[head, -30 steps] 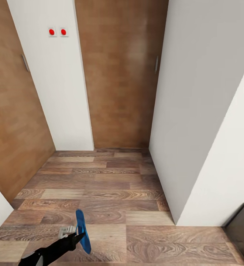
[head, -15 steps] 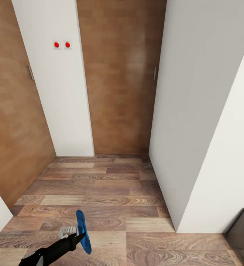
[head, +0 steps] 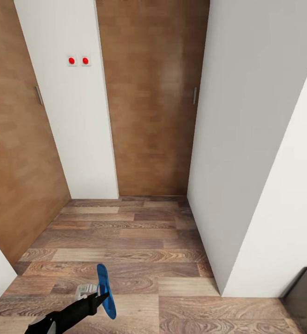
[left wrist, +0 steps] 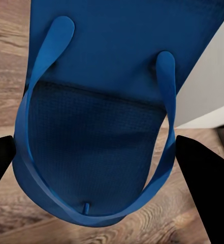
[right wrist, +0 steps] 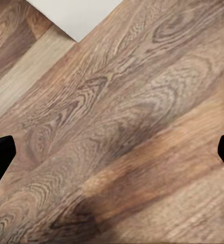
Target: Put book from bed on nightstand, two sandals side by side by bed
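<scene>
- Blue rubber dead ahead of us: one sandal (left wrist: pixel 99 109) sits right between our left gripper (left wrist: pixel 99 152) jaws, sole and thin straps facing the wrist camera, toe post at the near end.
- Our left fingers (left wrist: pixel 0 157) show as dark tips on either side of the sandal, pinching it across its width.
- From the head view, our left gripper (head: pixel 97 293) holds the sandal (head: pixel 105 291) upright on its edge, above the wood-plank floor (head: pixel 139 241), low at our left.
- Our right gripper (right wrist: pixel 112 152) has its jaws spread wide, a dark fingertip (right wrist: pixel 0 157) at each side, with bare plank floor (right wrist: pixel 122 132) between them and a slice of white wall (right wrist: pixel 78 15) beyond.
- Ahead of us, beyond the held sandal, stands a light wooden door (head: pixel 148 97), a second door (head: pixel 14 139) off to the left of it, and a white wall panel (head: pixel 79 120) between them carrying two red switches (head: pixel 78 61).
- White walls (head: pixel 251 139) box us in on the right, and a dark brown furniture corner (head: pixel 306 297) pokes in low on that side; we cannot tell what it is.
</scene>
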Robot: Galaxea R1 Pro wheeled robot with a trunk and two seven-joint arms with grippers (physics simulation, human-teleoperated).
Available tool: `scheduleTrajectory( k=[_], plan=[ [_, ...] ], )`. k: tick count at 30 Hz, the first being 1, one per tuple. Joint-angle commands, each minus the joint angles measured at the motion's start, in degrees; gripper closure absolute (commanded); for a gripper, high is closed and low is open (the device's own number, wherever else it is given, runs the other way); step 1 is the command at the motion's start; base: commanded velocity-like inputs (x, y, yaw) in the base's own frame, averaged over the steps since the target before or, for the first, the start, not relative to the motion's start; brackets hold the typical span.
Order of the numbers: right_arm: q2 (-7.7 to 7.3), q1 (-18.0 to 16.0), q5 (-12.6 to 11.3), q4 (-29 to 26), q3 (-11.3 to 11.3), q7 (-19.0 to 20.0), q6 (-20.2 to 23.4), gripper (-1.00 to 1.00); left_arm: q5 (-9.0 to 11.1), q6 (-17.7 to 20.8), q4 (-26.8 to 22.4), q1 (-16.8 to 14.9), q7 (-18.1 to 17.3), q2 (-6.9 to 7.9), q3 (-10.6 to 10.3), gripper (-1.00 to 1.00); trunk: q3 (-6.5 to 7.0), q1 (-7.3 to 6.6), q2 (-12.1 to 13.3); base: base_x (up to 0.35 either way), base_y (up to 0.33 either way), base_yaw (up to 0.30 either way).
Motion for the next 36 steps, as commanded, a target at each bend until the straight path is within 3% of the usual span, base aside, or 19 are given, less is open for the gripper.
scheduleTrajectory(
  k=[1, 5, 6, 9, 10, 11, 12, 14, 19, 26, 31, 36],
  plan=[
    [0.85, -0.1, 0.5, -1.0, -0.2, -1.2, 0.6, -1.00, -0.1, 0.6, 0.0, 0.0, -0.4, -0.05, 0.3, 1.00, 0.13, -0.24, 0.4, 0.000, 0.000, 0.000],
    [3.75, -1.5, 5.0, -3.7, -0.2, -6.0, 0.7, -1.00, -0.1, 0.6, 0.0, 0.0, -0.4, -0.07, 0.3, 1.00, 0.85, -1.12, 2.0, 0.000, 0.000, 0.000],
    [6.17, -3.3, 8.4, -4.2, -0.2, -9.2, 0.8, -1.00, -0.1, 0.6, 0.0, 0.0, -0.4, -0.07, 0.3, 1.00, 1.03, -1.34, 2.4, 0.000, 0.000, 0.000],
    [9.96, -4.7, 14.3, -4.7, -0.1, -11.8, 0.8, -1.00, -0.1, 0.6, 0.0, 0.0, -0.4, -0.22, 0.3, 1.00, 1.56, -2.00, 3.6, 0.000, 0.000, 0.000],
    [11.33, -5.1, 17.6, -4.9, -0.2, -12.3, 0.8, -1.00, -0.2, 0.6, 0.0, 0.0, -0.4, -0.42, 0.3, 1.00, 1.74, -2.21, 4.0, 0.000, 0.000, 0.000],
    [11.82, -5.2, 19.1, -4.9, -0.1, -12.5, 0.8, -1.00, -0.2, 0.6, 0.0, 0.0, -0.4, -0.51, 0.3, 1.00, 1.92, -2.43, 4.4, 0.000, 0.000, 0.000],
    [12.78, -5.5, 22.6, -5.1, -0.2, -12.7, 0.8, -1.00, -0.2, 0.6, 0.0, 0.0, -0.4, -0.68, 0.3, 1.00, 2.10, -2.65, 4.8, 0.000, 0.000, 0.000],
    [13.28, -5.6, 24.5, -5.2, -0.2, -12.8, 0.8, -1.00, -0.2, 0.6, 0.2, 0.0, -0.4, -0.77, 0.3, 1.00, 2.46, -3.09, 5.6, 0.000, 0.000, 0.000],
    [13.65, -5.7, 26.0, -5.3, -0.2, -9.9, 0.8, -1.00, -0.4, 0.6, 1.1, 0.0, -0.4, -0.84, 0.3, 1.00, 2.82, -3.53, 6.4, 0.000, 0.000, 0.000],
    [13.41, -5.7, 26.5, -5.0, -0.3, 7.9, 0.8, -1.00, -0.3, 0.6, 1.9, 0.0, -0.3, -1.05, 0.3, 1.00, 2.82, -3.53, 6.4, 0.000, 0.000, 0.000],
    [13.41, -5.7, 26.7, -4.3, -0.4, 10.0, 0.8, -1.00, -0.6, 0.4, 4.3, 0.0, 0.1, -2.40, 0.2, 1.00, 2.82, -3.53, 6.4, 0.000, 0.000, 0.000],
    [13.36, -5.7, 26.9, -4.2, -0.4, 10.6, 0.6, -1.00, -1.2, -2.8, 7.6, 0.0, 2.9, -3.00, 0.2, 1.00, 2.82, -3.53, 6.4, 0.000, 0.000, 0.000]
  ],
)
